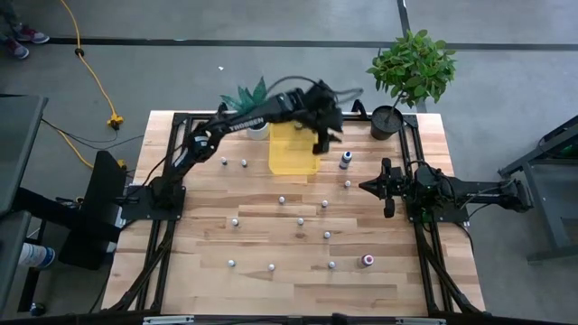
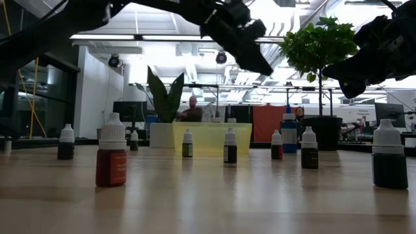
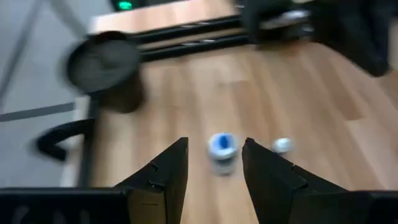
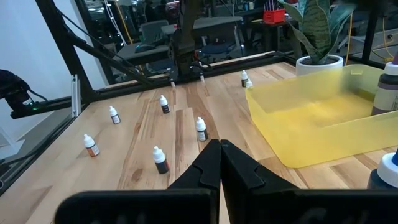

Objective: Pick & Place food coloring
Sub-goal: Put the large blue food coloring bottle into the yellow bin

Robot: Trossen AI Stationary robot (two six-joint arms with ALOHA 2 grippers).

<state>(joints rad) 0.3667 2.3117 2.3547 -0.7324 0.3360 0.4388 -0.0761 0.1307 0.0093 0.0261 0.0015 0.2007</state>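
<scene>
**Left hand open above blue-capped bottle, right hand parked shut**

Wood surface, black frame rails along its edges. Two potted plants at the far edge: leafy one, spiky one. Yellow tray between them. Left arm reads "TROSSEN". Left hand over the tray's corner, fingers apart, holding nothing. Right hand pinched closed. Food coloring scattered across the surface; blue-capped bottle beside the tray.

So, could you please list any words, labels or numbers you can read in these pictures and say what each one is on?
"TROSSEN": white lettering along the left arm, read from the high view; small, so only roughly legible.
Labels on the food coloring bottles: too small or blurred to read.
Yellow tray: no text visible.
Left gripper and right gripper: no markings visible.
</scene>
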